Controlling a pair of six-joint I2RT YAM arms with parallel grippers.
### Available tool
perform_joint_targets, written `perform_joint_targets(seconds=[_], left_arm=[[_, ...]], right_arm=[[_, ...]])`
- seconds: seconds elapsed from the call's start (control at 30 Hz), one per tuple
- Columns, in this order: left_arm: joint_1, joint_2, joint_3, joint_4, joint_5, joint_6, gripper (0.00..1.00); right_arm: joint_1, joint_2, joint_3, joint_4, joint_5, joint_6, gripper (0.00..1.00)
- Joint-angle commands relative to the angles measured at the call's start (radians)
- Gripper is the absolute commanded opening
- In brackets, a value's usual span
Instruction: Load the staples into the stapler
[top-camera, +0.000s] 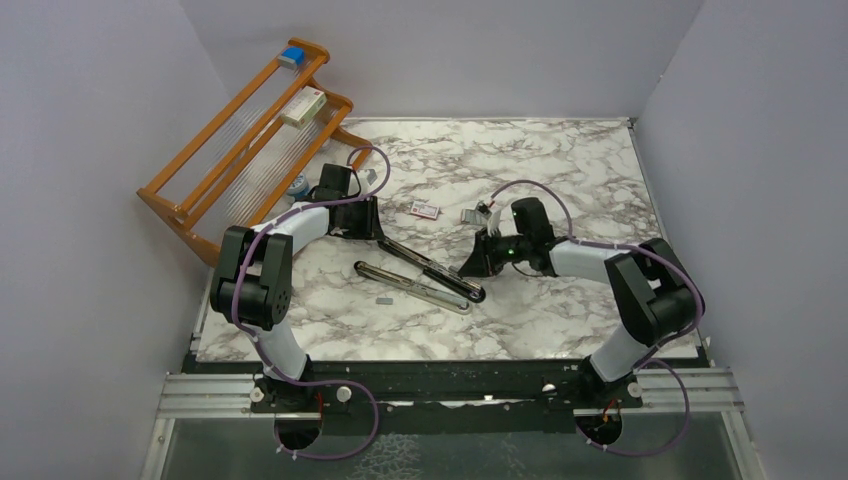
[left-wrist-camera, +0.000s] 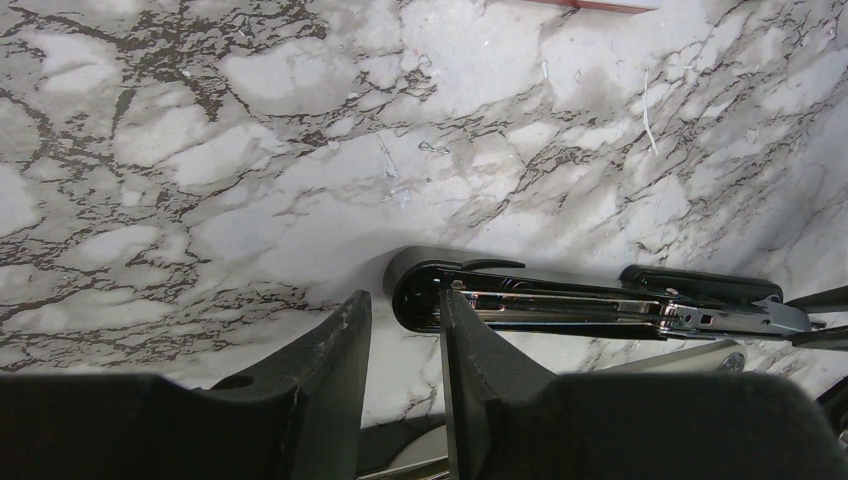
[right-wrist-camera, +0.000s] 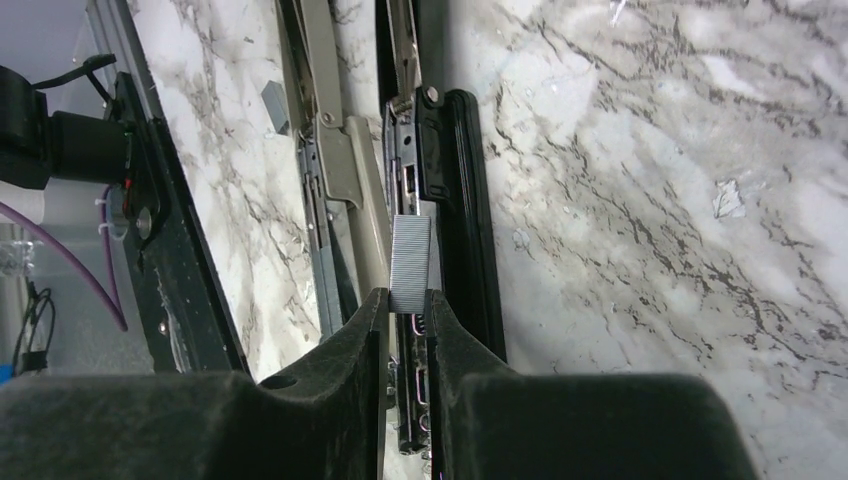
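Our right tool (right-wrist-camera: 405, 303) pinches the staples (right-wrist-camera: 411, 258) just over the opened stapler (top-camera: 432, 270), which lies mid-tabletop (top-camera: 560, 170); our left tool (left-wrist-camera: 405, 298) sits partly spread at its far end.

Left arm (top-camera: 262, 275): elbow raised, forearm reaching forward and right, wrist low. Left gripper (left-wrist-camera: 403, 300): jaws partly apart, gap visible between fingers. Right arm (top-camera: 655, 290): elbow bent, forearm reaching left. Right gripper (right-wrist-camera: 407, 298): angled down, fingertips pinched on staples (right-wrist-camera: 410, 250).
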Motion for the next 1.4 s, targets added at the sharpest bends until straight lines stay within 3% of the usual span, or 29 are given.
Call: perform_joint_targets(seconds=[0.0, 0.23, 0.43, 0.7, 1.37], left_arm=[[0.003, 0.028, 0.002, -0.034, -0.064, 0.03, 0.34], [0.003, 0.028, 0.004, -0.034, -0.062, 0.029, 0.34], [0.002, 0.031, 0.003, -0.035, -0.064, 0.027, 0.34], [0.002, 0.032, 0.003, -0.034, -0.068, 0.029, 0.34], [0.002, 0.032, 0.002, -0.034, -0.066, 0.029, 0.33]], right_arm=[[-0.006, -0.065, 0.01, 0.003, 0.022, -0.044, 0.18], [0.006, -0.129, 0.011, -0.031, 0.068, -0.068, 0.15], [0.118, -0.243, -0.02, -0.076, 0.341, -0.141, 0.13], [0.26, -0.224, 0.004, -0.125, 0.542, -0.233, 0.13], [0.273, -0.167, 0.032, -0.139, 0.54, -0.247, 0.12]])
